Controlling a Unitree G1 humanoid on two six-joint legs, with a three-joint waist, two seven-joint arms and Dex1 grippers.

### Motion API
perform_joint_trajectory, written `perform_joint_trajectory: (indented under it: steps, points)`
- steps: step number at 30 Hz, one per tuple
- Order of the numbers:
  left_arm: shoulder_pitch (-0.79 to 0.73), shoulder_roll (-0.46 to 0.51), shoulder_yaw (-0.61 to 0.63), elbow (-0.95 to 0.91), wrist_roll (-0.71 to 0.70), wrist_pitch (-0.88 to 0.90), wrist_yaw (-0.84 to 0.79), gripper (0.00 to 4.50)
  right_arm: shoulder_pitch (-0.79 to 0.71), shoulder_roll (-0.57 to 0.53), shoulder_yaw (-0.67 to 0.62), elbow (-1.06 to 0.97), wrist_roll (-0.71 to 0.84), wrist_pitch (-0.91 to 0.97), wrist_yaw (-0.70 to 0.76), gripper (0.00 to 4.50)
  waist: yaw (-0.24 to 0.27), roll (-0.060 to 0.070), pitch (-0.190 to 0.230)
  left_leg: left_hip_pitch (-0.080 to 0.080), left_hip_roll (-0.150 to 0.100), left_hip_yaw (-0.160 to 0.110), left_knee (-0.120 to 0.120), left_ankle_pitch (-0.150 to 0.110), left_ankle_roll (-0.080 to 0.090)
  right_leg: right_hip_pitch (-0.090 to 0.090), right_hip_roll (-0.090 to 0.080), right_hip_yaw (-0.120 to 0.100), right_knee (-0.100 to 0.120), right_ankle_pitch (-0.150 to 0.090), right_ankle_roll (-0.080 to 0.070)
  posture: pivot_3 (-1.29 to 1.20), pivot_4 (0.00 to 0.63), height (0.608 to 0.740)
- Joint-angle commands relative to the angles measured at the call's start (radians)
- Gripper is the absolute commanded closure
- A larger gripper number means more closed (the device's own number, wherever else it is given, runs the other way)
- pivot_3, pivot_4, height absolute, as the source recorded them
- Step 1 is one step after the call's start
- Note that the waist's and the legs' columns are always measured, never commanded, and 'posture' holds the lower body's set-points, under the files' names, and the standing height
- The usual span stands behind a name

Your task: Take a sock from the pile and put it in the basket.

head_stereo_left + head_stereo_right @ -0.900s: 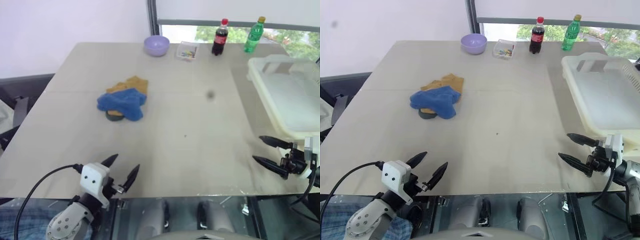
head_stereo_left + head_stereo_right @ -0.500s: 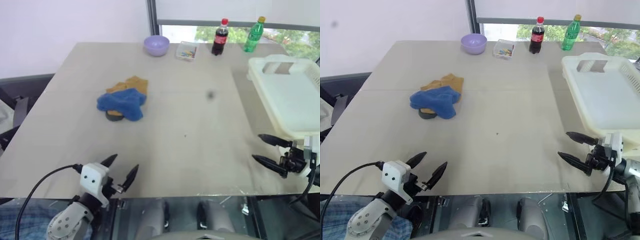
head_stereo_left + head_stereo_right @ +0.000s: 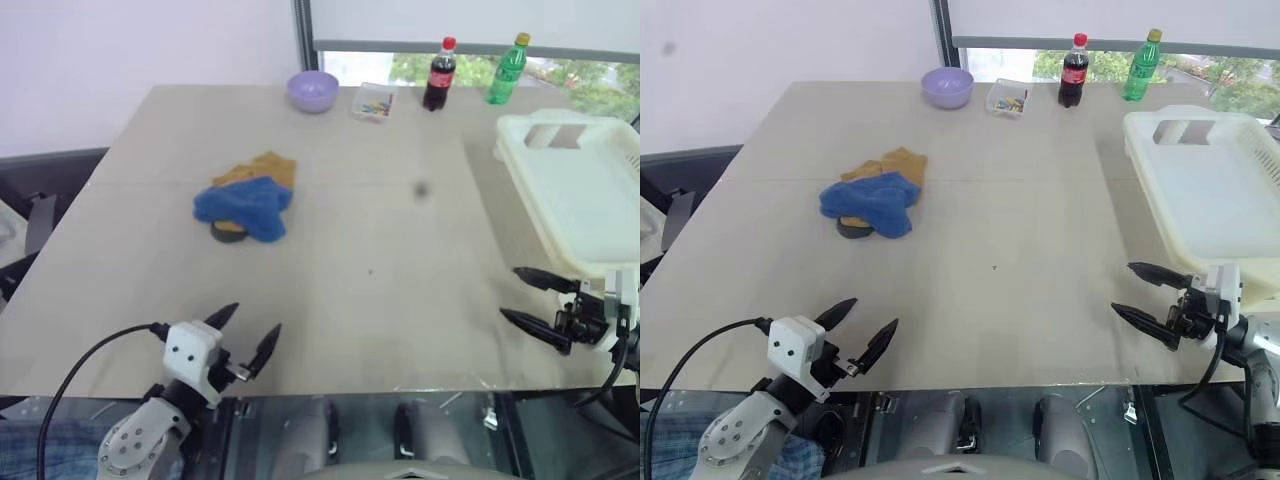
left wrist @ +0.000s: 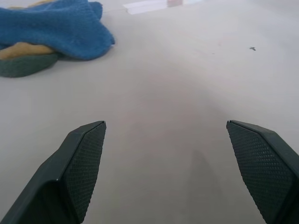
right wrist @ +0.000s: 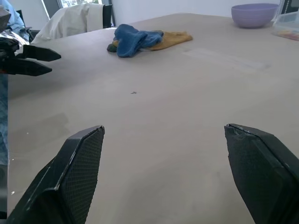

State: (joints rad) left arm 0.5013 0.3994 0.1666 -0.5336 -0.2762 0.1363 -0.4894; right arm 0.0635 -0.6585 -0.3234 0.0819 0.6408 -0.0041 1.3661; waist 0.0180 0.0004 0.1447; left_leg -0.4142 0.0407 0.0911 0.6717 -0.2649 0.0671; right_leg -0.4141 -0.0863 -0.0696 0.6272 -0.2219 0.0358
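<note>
The pile [image 3: 246,201] of socks lies on the left half of the table: a blue sock on top, a mustard-tan one behind it, a dark one underneath. In the left wrist view the pile [image 4: 44,35] sits well beyond my fingers. The cream-white basket [image 3: 580,190] stands at the table's right edge. My left gripper [image 3: 245,332] hovers open over the near left edge, far short of the pile, with nothing in it. Just in front of the basket's near corner, my right gripper [image 3: 527,297] is open and empty.
At the far edge of the table [image 3: 380,230] stand a purple bowl [image 3: 313,90], a small clear tray [image 3: 374,102], a cola bottle [image 3: 439,75] and a green bottle [image 3: 507,70]. A dark chair [image 3: 40,190] stands off the left side.
My left gripper has edged slightly forward and my right gripper slightly to the left. The pile and basket have not moved.
</note>
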Motion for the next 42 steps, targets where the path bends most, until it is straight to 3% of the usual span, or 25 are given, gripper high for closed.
perform_joint_trajectory:
  steps: [1, 6, 10, 20, 23, 32, 37, 42]
  points:
    - [-0.128, -0.006, -0.032, -0.02, 0.08, 0.134, 0.119, 0.05, 0.026, -0.003, 0.0, -0.12, 0.055, 0.052, 0.0, 0.29, 0.004, 0.0, 0.0, 0.0, 0.0, -0.001, 0.001, 0.0, 0.0, 0.0, 0.0, 0.0, 0.001, 0.0, 0.0, 0.0, 0.15, 0.733]
    - [-0.331, 0.002, -0.103, 0.045, 0.21, 0.214, 0.197, 0.05, 0.066, -0.008, 0.012, -0.233, 0.086, 0.109, -0.002, 0.29, 0.0, 0.0, 0.0, 0.0, 0.0, -0.001, 0.005, 0.0, 0.0, 0.001, 0.001, 0.0, 0.006, 0.0, 0.0, 0.0, 0.15, 0.733]
    - [-0.558, -0.018, -0.19, 0.222, 0.298, 0.261, 0.239, 0.05, 0.048, 0.02, 0.019, -0.258, 0.085, 0.084, -0.015, 0.29, -0.002, -0.002, 0.001, 0.0, 0.0, 0.0, 0.008, 0.0, 0.0, 0.001, 0.001, 0.001, 0.009, 0.0, 0.0, 0.0, 0.15, 0.733]
    - [-0.762, -0.007, -0.209, 0.5, 0.379, 0.298, 0.27, 0.05, 0.075, 0.025, 0.023, -0.308, 0.057, 0.077, -0.058, 0.29, -0.001, -0.002, 0.001, 0.001, 0.0, -0.001, 0.012, 0.0, 0.0, 0.0, 0.002, 0.001, 0.014, 0.0, 0.001, 0.0, 0.15, 0.733]
    - [-0.795, -0.011, -0.196, 0.546, 0.384, 0.307, 0.293, 0.78, 0.085, 0.027, 0.019, -0.325, 0.058, 0.081, -0.077, 0.22, -0.003, -0.002, 0.001, 0.001, 0.0, -0.001, 0.013, 0.0, 0.0, 0.001, 0.001, 0.001, 0.015, 0.0, 0.001, 0.0, 0.15, 0.733]
    - [-0.792, -0.045, -0.195, 0.572, 0.382, 0.298, 0.33, 4.48, 0.104, 0.029, 0.02, -0.345, 0.06, 0.081, -0.101, 0.22, -0.004, -0.002, 0.001, 0.002, 0.001, 0.0, 0.013, 0.0, 0.0, 0.0, 0.001, 0.002, 0.015, 0.0, 0.001, 0.0, 0.15, 0.733]
    - [-0.769, -0.052, -0.235, 0.464, 0.365, 0.398, 0.279, 4.48, 0.1, 0.026, 0.023, -0.324, 0.055, 0.071, -0.089, 0.22, -0.004, -0.002, 0.0, 0.002, 0.001, 0.0, 0.013, 0.0, 0.0, 0.0, 0.0, 0.002, 0.015, 0.0, 0.0, 0.0, 0.15, 0.733]
    - [-0.71, -0.125, -0.293, 0.143, 0.249, 0.74, 0.206, 4.48, 0.096, 0.022, 0.021, -0.307, 0.053, 0.066, -0.076, 0.22, 0.001, -0.002, 0.001, 0.0, 0.0, -0.001, 0.013, 0.0, 0.0, 0.0, -0.001, 0.002, 0.014, 0.0, 0.001, 0.0, 0.15, 0.733]
